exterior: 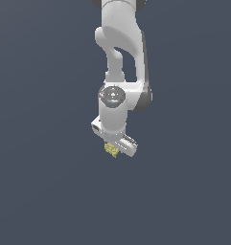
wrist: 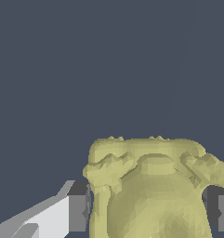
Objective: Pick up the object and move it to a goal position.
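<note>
So the grab looks done here and this reads as the carry step. In the exterior view the white Panda arm [exterior: 121, 57] hangs down from 12 o'clock, and the gripper [exterior: 114, 149] sits at its lower end, a bit below the middle of the frame. The pale-yellow bumpy block [exterior: 111, 150] pokes out at about 7 o'clock from the gripper body, tucked right under it and partly hidden by it.

The wrist view makes it clearer. Going left to right: one finger pad [wrist: 77, 211] pressed against the block's side, then the block [wrist: 150, 186] itself filling the space between, then the other pad at the far edge, also touching it. So the gripper [wrist: 150, 214] is clamped on the block, one finger on each side (the yellow thing looks huge here only because the camera is right on top of it).

Behind it there's just flat dark grey, with no shadow or contact under the block that I can make out, so my guess is it's held clear of the ground, though I can't say how high.

No goal marker shows in either view, so I can't tell which way it has to go. The next move calls for keeping the squeeze steady and travelling smoothly, since the piece is tiny and lumpy and could twist or slip between the pads.
</note>
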Controlling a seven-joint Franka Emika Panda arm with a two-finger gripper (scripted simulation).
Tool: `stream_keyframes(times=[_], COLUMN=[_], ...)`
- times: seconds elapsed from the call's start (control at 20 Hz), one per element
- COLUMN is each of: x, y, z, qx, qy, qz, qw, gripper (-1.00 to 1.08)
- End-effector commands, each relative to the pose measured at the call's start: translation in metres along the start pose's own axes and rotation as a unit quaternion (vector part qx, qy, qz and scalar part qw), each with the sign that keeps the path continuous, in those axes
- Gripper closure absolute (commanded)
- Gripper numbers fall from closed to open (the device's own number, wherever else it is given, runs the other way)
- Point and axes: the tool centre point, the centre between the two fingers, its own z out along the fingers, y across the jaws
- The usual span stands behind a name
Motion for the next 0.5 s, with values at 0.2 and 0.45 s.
stream_keyframes(times=[0.2, 0.45], x=[0.023, 0.036], y=[0.046, 0.071], z=[-0.057, -0.090], qx=[0.000, 0.000], qy=[0.000, 0.000], qz=[0.001, 0.001], qw=[1.0000, 1.0000], gripper=[1.08, 1.08])
